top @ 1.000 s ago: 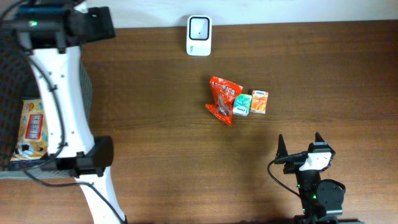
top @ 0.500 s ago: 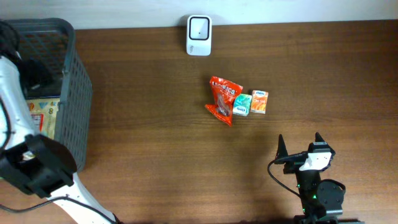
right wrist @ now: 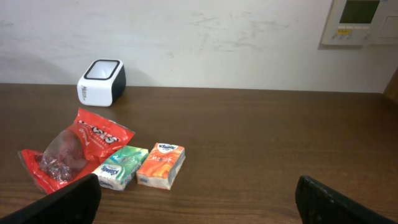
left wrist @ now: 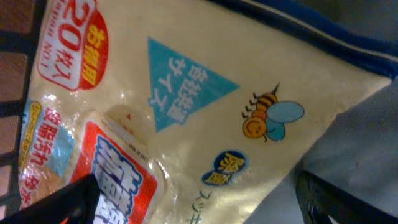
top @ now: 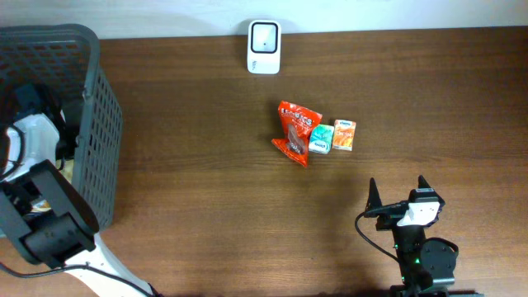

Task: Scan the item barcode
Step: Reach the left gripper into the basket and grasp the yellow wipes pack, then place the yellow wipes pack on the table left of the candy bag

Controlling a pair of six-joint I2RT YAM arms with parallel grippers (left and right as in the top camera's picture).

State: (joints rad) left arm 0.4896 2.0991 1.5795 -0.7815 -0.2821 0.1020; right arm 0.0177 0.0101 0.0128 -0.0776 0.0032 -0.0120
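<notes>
A white barcode scanner (top: 264, 47) stands at the table's far edge and also shows in the right wrist view (right wrist: 101, 81). My left arm (top: 37, 190) reaches down into the grey basket (top: 99, 124). My left gripper (left wrist: 199, 211) is open just above a yellow packet (left wrist: 186, 106) printed with a bee, a fingertip (left wrist: 74, 202) on each side, not touching it. A red snack bag (top: 297, 132), a green tissue pack (top: 321, 138) and an orange tissue pack (top: 344, 135) lie mid-table. My right gripper (top: 398, 194) stays open near the front edge, empty.
The basket fills the table's left end, its mesh wall standing tall beside the left arm. The three small items sit close together between the scanner and my right gripper (right wrist: 199, 208). Dark wooden tabletop (top: 206, 206) lies between the basket and the items.
My left arm has swung back from over the basket's right side and dropped down into the basket. The right arm and the table items have not moved.
</notes>
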